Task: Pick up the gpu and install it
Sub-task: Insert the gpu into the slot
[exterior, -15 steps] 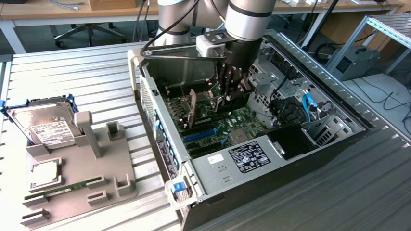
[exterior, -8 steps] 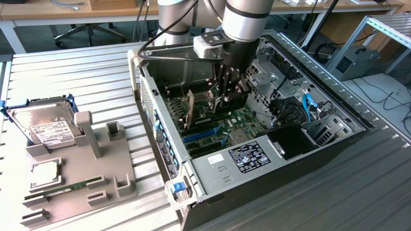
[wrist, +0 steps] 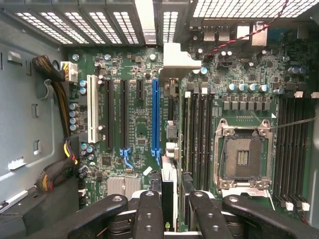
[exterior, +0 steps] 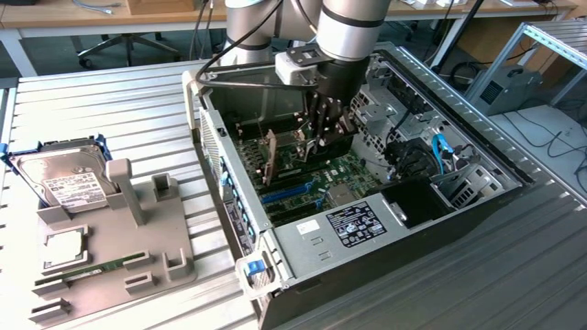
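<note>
The gpu [exterior: 269,159] stands on edge inside the open computer case [exterior: 495,172], just above the green motherboard [exterior: 344,172]. My gripper [exterior: 321,137] reaches down into the case and is shut on the card's upper edge. In the wrist view the gpu [wrist: 169,129] appears edge-on, running from between my fingers [wrist: 149,211] to its silver end bracket [wrist: 175,60] at the case's rear wall. It lies along the long blue slot [wrist: 155,119], slightly to the side of it toward the memory slots. Whether its lower edge touches a slot is hidden.
A grey holder [exterior: 170,271] outside the case, on the exterior view's left, carries a hard drive [exterior: 64,180], a memory stick [exterior: 92,268] and a square chip [exterior: 62,247]. Inside, cables [wrist: 56,89], the processor socket [wrist: 242,157] and the power supply [exterior: 358,223] surround the slots.
</note>
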`<state>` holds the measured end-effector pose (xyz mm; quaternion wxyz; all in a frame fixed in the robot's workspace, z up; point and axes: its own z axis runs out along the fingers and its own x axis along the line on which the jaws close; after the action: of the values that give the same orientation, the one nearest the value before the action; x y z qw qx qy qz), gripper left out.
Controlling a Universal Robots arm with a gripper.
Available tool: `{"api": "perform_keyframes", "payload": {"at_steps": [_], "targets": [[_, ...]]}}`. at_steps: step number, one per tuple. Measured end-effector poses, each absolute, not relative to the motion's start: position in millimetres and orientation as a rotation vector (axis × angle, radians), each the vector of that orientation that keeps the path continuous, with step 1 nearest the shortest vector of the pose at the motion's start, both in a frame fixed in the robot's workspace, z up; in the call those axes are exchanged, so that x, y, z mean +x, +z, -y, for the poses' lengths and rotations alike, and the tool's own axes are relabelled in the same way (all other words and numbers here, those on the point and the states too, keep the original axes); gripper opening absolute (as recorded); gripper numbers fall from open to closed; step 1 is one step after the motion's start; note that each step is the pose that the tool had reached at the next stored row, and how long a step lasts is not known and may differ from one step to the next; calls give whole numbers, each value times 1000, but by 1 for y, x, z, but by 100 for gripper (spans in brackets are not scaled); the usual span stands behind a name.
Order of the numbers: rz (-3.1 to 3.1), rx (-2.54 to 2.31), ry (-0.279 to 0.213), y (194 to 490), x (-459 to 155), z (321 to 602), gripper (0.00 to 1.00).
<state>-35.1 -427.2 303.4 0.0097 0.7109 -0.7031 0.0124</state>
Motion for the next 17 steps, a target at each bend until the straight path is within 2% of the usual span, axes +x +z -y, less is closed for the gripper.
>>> {"api": "perform_keyframes", "payload": {"at_steps": [17], "targets": [[2195,2220,39,302,-38,429,26]]}}
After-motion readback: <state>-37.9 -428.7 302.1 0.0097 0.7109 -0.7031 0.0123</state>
